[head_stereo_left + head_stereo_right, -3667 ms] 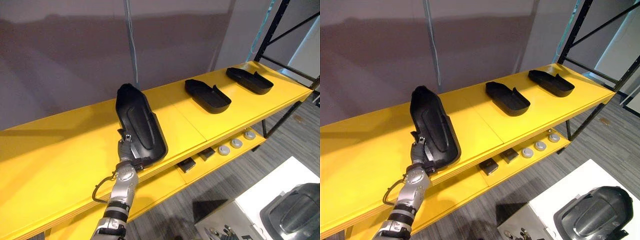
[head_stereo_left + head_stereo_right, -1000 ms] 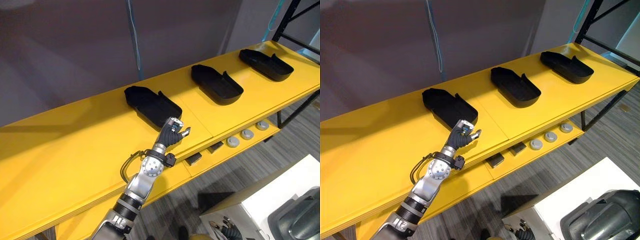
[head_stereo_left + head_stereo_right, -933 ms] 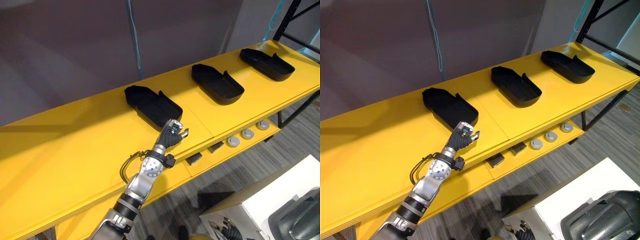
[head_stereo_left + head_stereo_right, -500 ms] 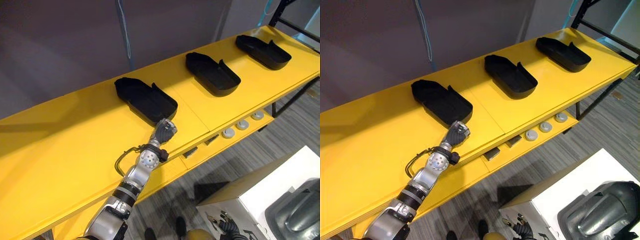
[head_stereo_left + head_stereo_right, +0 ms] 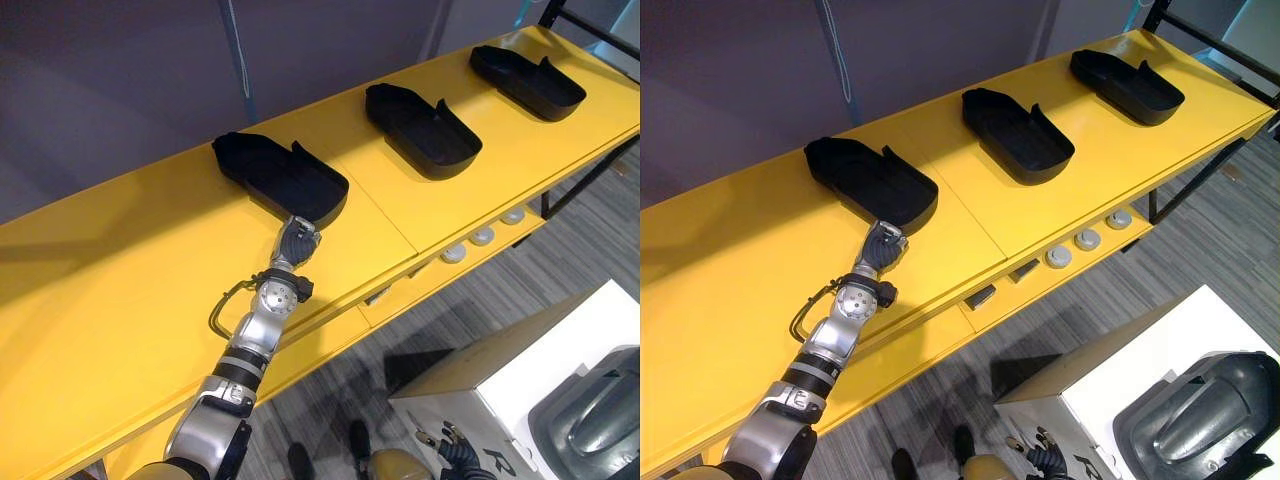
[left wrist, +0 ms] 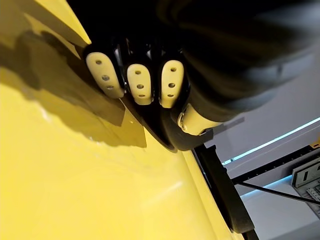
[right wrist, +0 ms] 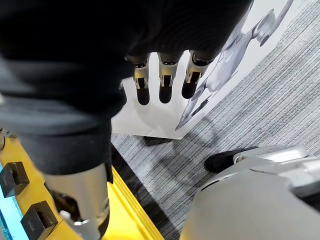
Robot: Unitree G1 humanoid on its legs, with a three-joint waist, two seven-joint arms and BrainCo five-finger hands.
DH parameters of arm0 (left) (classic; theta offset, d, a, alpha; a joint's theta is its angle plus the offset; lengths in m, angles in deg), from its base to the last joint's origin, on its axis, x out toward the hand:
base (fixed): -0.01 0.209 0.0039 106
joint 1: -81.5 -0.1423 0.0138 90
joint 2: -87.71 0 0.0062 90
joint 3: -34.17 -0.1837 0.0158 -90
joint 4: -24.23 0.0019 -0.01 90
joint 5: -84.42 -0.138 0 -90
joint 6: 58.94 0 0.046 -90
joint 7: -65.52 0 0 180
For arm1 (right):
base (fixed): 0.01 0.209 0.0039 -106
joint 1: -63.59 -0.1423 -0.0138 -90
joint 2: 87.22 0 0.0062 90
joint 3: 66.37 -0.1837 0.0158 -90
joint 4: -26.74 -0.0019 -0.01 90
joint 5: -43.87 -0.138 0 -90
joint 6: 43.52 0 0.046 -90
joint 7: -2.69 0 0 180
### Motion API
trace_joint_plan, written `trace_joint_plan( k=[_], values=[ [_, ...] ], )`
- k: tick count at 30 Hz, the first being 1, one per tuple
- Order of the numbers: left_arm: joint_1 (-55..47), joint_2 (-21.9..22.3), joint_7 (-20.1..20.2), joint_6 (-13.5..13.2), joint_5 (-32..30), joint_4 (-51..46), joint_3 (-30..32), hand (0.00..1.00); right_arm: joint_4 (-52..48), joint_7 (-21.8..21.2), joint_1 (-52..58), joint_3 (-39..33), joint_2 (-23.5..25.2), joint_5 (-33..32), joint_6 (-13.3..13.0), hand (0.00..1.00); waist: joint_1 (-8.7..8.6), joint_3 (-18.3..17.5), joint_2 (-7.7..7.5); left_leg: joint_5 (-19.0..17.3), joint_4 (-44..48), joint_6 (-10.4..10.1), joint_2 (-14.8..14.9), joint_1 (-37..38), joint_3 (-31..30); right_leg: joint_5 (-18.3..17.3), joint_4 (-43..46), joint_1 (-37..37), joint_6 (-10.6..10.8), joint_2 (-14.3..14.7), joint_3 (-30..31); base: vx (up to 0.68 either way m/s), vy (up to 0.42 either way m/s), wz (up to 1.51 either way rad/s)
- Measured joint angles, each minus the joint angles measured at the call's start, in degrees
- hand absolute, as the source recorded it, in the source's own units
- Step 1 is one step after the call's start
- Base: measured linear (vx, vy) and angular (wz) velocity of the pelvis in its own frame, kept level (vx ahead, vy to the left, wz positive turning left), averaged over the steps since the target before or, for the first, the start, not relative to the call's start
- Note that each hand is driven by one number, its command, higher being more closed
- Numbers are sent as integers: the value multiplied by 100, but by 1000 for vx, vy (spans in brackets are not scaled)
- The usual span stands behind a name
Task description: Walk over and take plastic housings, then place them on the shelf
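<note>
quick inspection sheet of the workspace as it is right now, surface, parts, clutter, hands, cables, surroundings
surface: yellow shelf top, flat
job's things: three black housings in a row, open side up: nearest housing, middle housing, far housing
clutter: round discs and dark blocks on the lower shelf
hands: left hand curled, holding nothing, at the nearest housing's near end; right hand open, hanging over the floor
cables: thin cord hanging before the wall
surroundings: grey carpet; white table bearing a dark moulded part
</note>
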Motion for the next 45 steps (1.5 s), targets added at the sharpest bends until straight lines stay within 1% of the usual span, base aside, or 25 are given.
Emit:
trace_joint_plan(
  k=[5, 8, 10, 13, 15, 18, 19, 21, 23, 25, 26, 27, 28, 29, 32, 33, 34, 36, 37, 39, 40, 42, 43, 45],
  values=[
    [-1, 10, -33, 22, -13, -11, -3, 100, -1, 2, 0, 1, 0, 0, -7, 0, 2, 14, 0, 0, 0, 0, -1, 5, -1, 3, 1, 6, 0, -2, 1, -26, -1, 0],
    [-59, 97, -35, 33, -9, -139, -8, 100, -2, 6, 0, 2, 0, -1, -18, 0, 7, 35, 0, 0, 0, 0, -3, 15, -3, 4, 1, 16, 1, -3, 1, -22, 0, 0],
    [-225, 204, -39, 27, 5, -500, -11, 100, -6, 7, -3, 4, -2, -1, -35, 0, 13, 57, 3, 0, 0, 0, -4, 21, -5, 4, 0, 24, 1, -4, -1, 0, 0, 0],
    [-417, 241, -62, 7, 79, -875, -16, 100, -11, 9, -2, 6, -1, -2, -40, 0, 26, 61, 8, 0, 1, 0, -3, 33, -5, 4, 0, 38, 1, -4, -2, 0, 0, 0],
    [-656, 262, -83, -24, 249, -1446, -20, 100, -10, 9, 1, 9, -1, -3, -41, 0, 67, 61, 10, 0, 6, 1, -2, 35, -6, 4, 1, 43, 1, -4, -3, 0, 0, 0],
    [-1027, 290, -140, -130, 453, -2446, -25, 100, -6, 6, 13, 18, -15, -4, -42, 0, 193, 58, 16, 0, 26, 1, -3, 46, -37, 1, 1, 70, 2, -7, -15, 0, 0, 3],
    [-1150, 291, -157, -260, 486, -2869, -25, 100, 2, 3, 31, 39, -37, -5, -42, 0, 299, 58, 18, 0, 34, 1, -2, 45, -51, 0, 3, 75, 2, -7, -20, 0, 0, 8],
    [-1324, 284, -165, -346, 510, -3316, -7, 100, 7, 1, 40, 104, -77, -7, -42, 0, 344, 55, 23, -1, 53, 2, -6, 53, -114, -2, 3, 119, -1, -10, -47, -9, -4, 14],
    [-1661, 275, -192, -495, 521, -3870, 39, 100, 7, -6, 42, 108, -105, -7, -42, 0, 402, 42, 45, -1, 61, 3, -10, 86, -158, -13, 3, 173, 3, -18, -95, -18, -3, 13],
    [-2215, 358, -262, -648, 566, -4463, 340, 100, 31, -9, 54, 104, -125, -7, -42, 0, 481, 11, 95, -2, 61, 2, -13, 148, -216, -36, 4, 253, 1, -25, -164, -16, -2, 13],
    [-2356, 370, -273, -678, 573, -4581, 454, 100, 44, -10, 61, 105, -131, -7, -42, 0, 496, -12, 105, -3, 63, 2, -13, 151, -243, -51, 12, 268, 0, -24, -176, -20, -14, 21],
    [-2643, 380, -298, -742, 660, -4798, 696, 100, 49, -14, 87, 105, -144, -7, -43, 0, 526, -67, 132, -3, 67, 2, -11, 149, -295, -81, 54, 268, -8, -25, -218, -21, -17, 17],
    [-2910, 389, -346, -779, 747, -4986, 939, 100, 60, -27, 127, 104, -172, -7, -43, 0, 618, -96, 156, -3, 73, 2, -6, 160, -317, -130, 126, 268, -26, -26, -245, -23, -18, 17],
    [-3046, 391, -388, -800, 796, -5069, 1068, 100, 66, -33, 153, 104, -182, -7, -43, 0, 647, -123, 161, -3, 76, 1, -3, 162, -331, -153, 151, 268, -23, -30, -281, -16, -27, 18],
    [-3733, 437, -544, -950, 961, -5323, 1662, 100, 76, -42, 288, 101, -179, -1, -43, 0, 834, -253, 156, -7, 92, -3, 0, 244, -483, -284, 289, 365, -33, -44, -425, -4, -33, 26],
    [-4109, 493, -570, -970, 1037, -5468, 1919, 100, 80, -47, 318, 97, -162, -1, -43, 0, 846, -345, 149, -6, 93, -3, -4, 244, -565, -341, 353, 366, -23, -59, -501, 5, -27, 32],
    [-4292, 537, -583, -987, 1102, -5525, 2045, 100, 81, -51, 333, 97, -159, -1, -43, 0, 860, -387, 146, -6, 95, -3, -6, 244, -602, -367, 388, 365, -19, -67, -531, 15, -17, 29],
    [-4881, 756, -674, -992, 1285, -5560, 2496, 100, 40, -62, 399, 96, -140, 2, -43, 0, 1023, -533, 132, -10, 110, -3, -11, 245, -652, -402, 406, 398, -12, -91, -636, 12, -3, 20],
    [-5030, 805, -676, -992, 1365, -5538, 2580, 100, -18, -63, 422, 95, -127, 1, -43, 0, 1064, -559, 128, -16, 118, -4, -11, 245, -658, -406, 411, 402, -12, -96, -647, -2, 6, 11],
    [-5510, 946, -658, -980, 1645, -5198, 2812, 100, -218, -71, 455, 101, -20, 5, -43, 0, 1213, -614, 98, -107, 216, 19, -10, 244, -654, -421, 442, 442, -13, -115, -670, -7, 4, 3],
    [-5579, 972, -643, -964, 1712, -5054, 2822, 100, -287, -71, 465, 104, 14, 5, -43, 0, 1254, -618, 89, -158, 260, 57, -9, 238, -641, -435, 472, 446, -12, -124, -670, -42, 14, 3],
    [-5802, 1092, -505, -873, 1814, -4459, 2920, 100, -502, -78, 482, 208, 170, 8, -41, 0, 1265, -664, 16, -278, 399, 71, -4, 226, -578, -495, 571, 458, 6, -160, -692, -39, 15, 3],
    [-5885, 1128, -306, -730, 1817, -3902, 2922, 100, -594, -87, 495, 361, 248, 51, -38, 0, 1261, -729, -10, -336, 484, 79, 39, 224, -367, -537, 636, 460, 25, -184, -701, 0, 0, 0],
    [-5857, 1179, -136, -609, 1819, -3203, 2914, 100, -697, -111, 495, 499, 255, 126, -20, 0, 1256, -780, -17, -359, 531, 87, 65, 227, -183, -577, 710, 450, 53, -226, -732, -11, 23, 4]
  ],
)
